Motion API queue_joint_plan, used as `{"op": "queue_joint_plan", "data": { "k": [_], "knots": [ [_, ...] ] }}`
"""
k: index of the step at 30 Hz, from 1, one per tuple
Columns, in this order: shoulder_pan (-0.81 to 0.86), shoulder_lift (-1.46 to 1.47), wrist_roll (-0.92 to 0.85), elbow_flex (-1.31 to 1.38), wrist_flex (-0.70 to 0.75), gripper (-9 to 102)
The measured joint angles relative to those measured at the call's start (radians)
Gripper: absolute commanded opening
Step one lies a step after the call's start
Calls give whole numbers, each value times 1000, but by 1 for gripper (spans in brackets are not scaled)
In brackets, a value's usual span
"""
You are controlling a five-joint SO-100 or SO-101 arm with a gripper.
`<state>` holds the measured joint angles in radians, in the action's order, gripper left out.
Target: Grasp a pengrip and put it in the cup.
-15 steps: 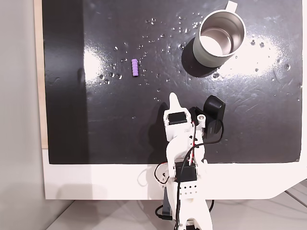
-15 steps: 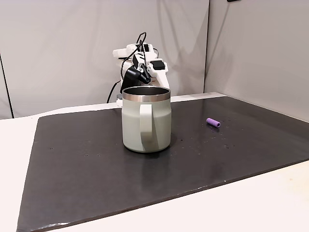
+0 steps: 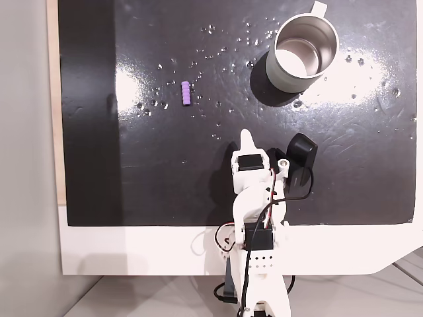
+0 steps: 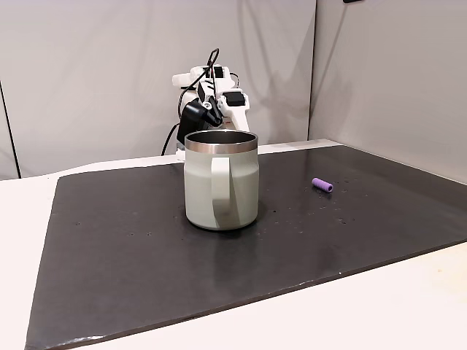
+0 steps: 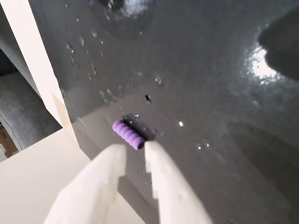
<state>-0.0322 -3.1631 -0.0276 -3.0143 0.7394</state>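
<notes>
Hand apparently empty; ribbed pengrip beyond.

fixed: top-down over mat | fixed: low, facing arm (same mat) | wrist: close, downward

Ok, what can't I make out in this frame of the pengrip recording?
- Cup bottom: in a fixed view the tall wall hides the inside.
- Claw base: cut off by the wrist view's bottom edge.
- Claw height above the mat: not clear in any view.
- Pengrip ribs: too small in both fixed views.
</notes>
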Motion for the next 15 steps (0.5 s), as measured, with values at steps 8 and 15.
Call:
{"op": "queue_joint_plan", "data": {
  "k": [8, 15],
  "knots": [
    [-26, 0, -8, 58, 94, 0],
    [-199, 173, -63, 299, 218, 0]
  ]
}}
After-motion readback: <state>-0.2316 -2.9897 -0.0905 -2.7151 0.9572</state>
